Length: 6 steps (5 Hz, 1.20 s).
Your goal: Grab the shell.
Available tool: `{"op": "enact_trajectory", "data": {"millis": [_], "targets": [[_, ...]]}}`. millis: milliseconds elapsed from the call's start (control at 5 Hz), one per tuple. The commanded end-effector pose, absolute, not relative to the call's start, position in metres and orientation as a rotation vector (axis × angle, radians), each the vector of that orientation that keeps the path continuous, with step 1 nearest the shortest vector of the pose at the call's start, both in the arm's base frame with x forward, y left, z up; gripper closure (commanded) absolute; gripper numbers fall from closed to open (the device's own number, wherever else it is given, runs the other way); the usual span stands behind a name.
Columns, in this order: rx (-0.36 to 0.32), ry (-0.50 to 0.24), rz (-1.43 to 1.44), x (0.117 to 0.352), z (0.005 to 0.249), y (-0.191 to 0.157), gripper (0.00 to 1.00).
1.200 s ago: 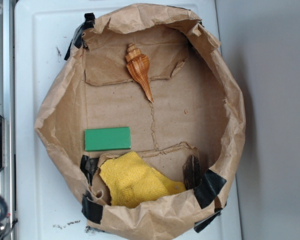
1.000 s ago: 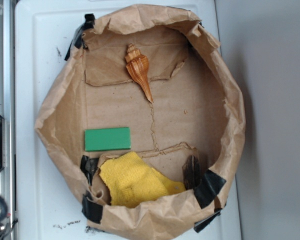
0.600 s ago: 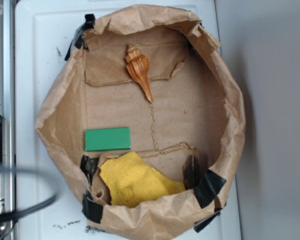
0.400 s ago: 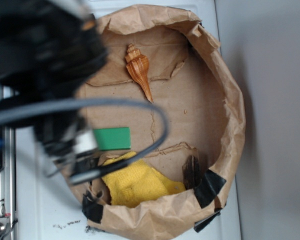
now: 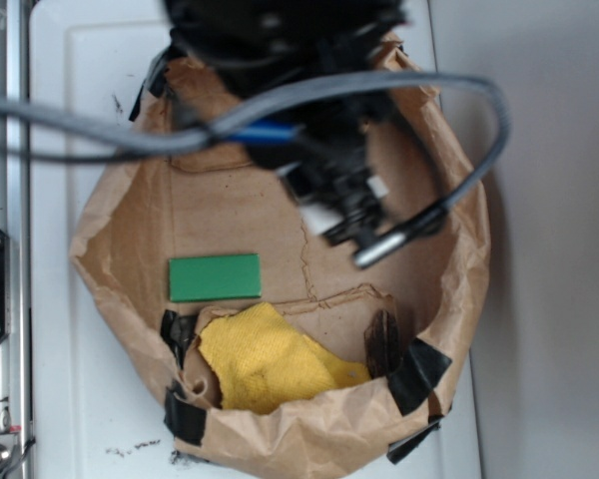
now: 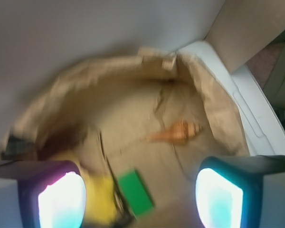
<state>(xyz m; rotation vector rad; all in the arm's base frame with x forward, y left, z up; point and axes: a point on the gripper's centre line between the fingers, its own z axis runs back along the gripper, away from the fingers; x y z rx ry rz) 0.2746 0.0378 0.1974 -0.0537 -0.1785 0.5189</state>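
The shell (image 6: 178,133) shows in the wrist view as a blurred orange-brown shape lying on the paper bag's floor, ahead of the jaws and slightly right. In the exterior view my arm hangs over the upper part of the bag and hides the shell. My gripper (image 6: 140,199) is open, its two fingertips wide apart with nothing between them. It appears motion-blurred in the exterior view (image 5: 357,218), above the bag's middle right.
The shell lies in a crumpled brown paper bag (image 5: 471,239) with raised walls, on a white tray (image 5: 70,120). A green block (image 5: 215,276) (image 6: 137,192), a yellow cloth (image 5: 270,361) and a dark bark-like piece (image 5: 383,342) lie near the bag's front.
My arm has swung in from the left and now hangs over the bag's upper middle, covering the shell in the exterior view. The objects in the bag have not moved.
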Motion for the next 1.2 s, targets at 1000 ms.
{"op": "enact_trajectory", "data": {"millis": [1000], "targets": [[0.056, -0.234, 0.837, 0.301, 0.154, 0.055, 0.00]]}}
